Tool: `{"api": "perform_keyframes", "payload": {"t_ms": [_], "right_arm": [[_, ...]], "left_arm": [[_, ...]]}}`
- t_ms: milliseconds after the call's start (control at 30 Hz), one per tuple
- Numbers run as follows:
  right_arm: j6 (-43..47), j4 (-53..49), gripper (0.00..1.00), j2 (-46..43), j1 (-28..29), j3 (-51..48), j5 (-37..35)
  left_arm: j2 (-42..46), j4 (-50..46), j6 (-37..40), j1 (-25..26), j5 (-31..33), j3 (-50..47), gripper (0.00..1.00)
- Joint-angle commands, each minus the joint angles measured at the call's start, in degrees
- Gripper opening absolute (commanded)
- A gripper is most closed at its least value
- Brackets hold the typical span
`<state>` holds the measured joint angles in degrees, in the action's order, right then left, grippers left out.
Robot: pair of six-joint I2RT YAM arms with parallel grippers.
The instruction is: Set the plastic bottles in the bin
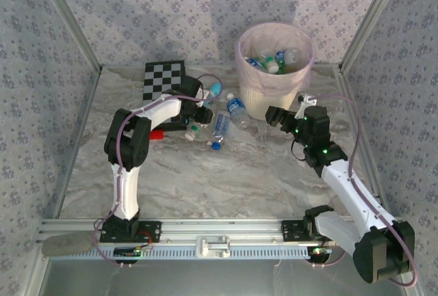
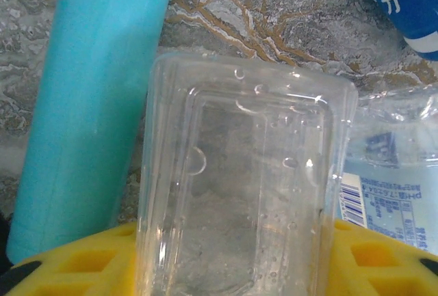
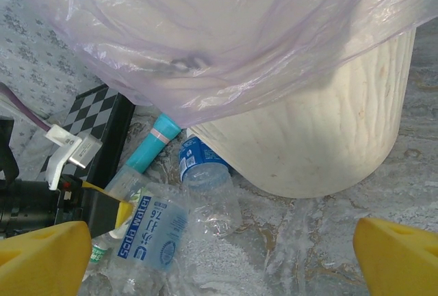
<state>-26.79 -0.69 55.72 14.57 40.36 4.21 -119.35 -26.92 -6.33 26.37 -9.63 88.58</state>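
Left gripper [image 1: 202, 114] clamped on a clear bottle [image 2: 239, 186], wand [image 2: 89, 104] just beside it. Loose bottles [image 1: 220, 128] crowd the table between it and the bin [image 1: 274, 98]; binned bottles [image 1: 274, 60] inside. Right gripper [image 1: 285, 117] wide open, empty, near the bin wall. Liner [image 3: 205, 36] drapes over the bin's upper wall. Held bottle's near end cut off.

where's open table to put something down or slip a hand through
Open marble runs from the bottles to the near rail, and left of the checkerboard. Crowded: checkerboard to bin, where the left end effector grips a clear bottle.
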Motion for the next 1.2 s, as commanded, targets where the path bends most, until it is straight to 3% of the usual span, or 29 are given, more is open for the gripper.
{"api": "perform_keyframes", "payload": {"t_ms": [0, 467, 833, 933, 1167], "right_arm": [[-0.6, -0.7, 1.0, -0.9, 0.3, 0.7, -0.9], [-4.2, 3.1, 1.0, 2.9, 1.3, 2.9, 3.1], [-3.4, 5.3, 1.0, 9.7, 7.9, 10.5, 6.9], [-3.3, 5.5, 1.0, 12.4, 10.0, 13.6, 9.0], [-4.5, 6.8, 1.0, 18.6, 12.8, 18.7, 14.3]], "left_arm": [[0.1, -0.6, -0.1, 0.3, -1.1, -0.3, 0.47], [17.7, 10.5, -6.5, 0.4, -1.9, -15.7, 0.4], [30.8, 25.9, -15.2, 1.9, -13.0, -28.1, 0.4], [32.9, 28.8, -15.6, 4.8, -11.9, -30.1, 0.41], [36.0, 34.7, -16.9, 12.2, -2.4, -35.1, 0.41]]}}
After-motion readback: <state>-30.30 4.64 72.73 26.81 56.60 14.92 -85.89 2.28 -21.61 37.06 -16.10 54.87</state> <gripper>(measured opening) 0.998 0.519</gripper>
